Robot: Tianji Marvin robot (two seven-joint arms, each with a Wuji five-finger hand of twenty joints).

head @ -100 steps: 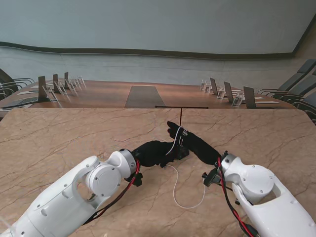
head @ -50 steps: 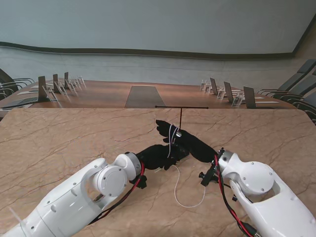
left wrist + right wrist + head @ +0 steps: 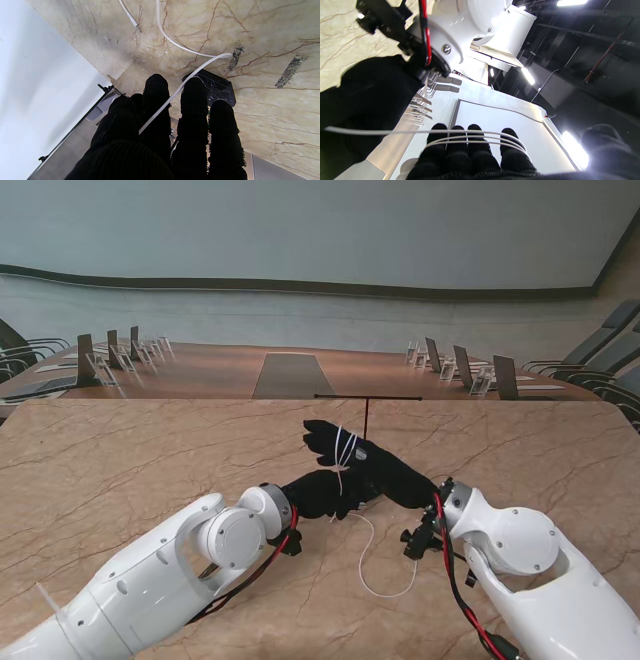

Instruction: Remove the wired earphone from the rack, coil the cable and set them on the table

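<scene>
The white earphone cable [image 3: 361, 570] lies in a loose loop on the marble table between my wrists. Its upper part is wound in about three turns [image 3: 475, 137] around the straight fingers of my right hand [image 3: 355, 455]. My left hand [image 3: 322, 492] sits just nearer to me, shut on the cable [image 3: 197, 70], which runs out between its fingers. The jack plug [image 3: 137, 27] rests on the table. The thin black T-shaped rack [image 3: 367, 415] stands right behind both hands, and its dark base [image 3: 221, 88] is at my left fingertips. The earbuds are not visible.
The marble table [image 3: 120, 470] stretches out to both sides. Beyond its far edge stands a long conference table [image 3: 290, 375] with chairs and laptops. My left forearm [image 3: 470, 25] is close alongside the right hand.
My right hand has swung left and farther away, taking another turn of cable around its fingers. The left hand followed forward, and the loop on the table got smaller.
</scene>
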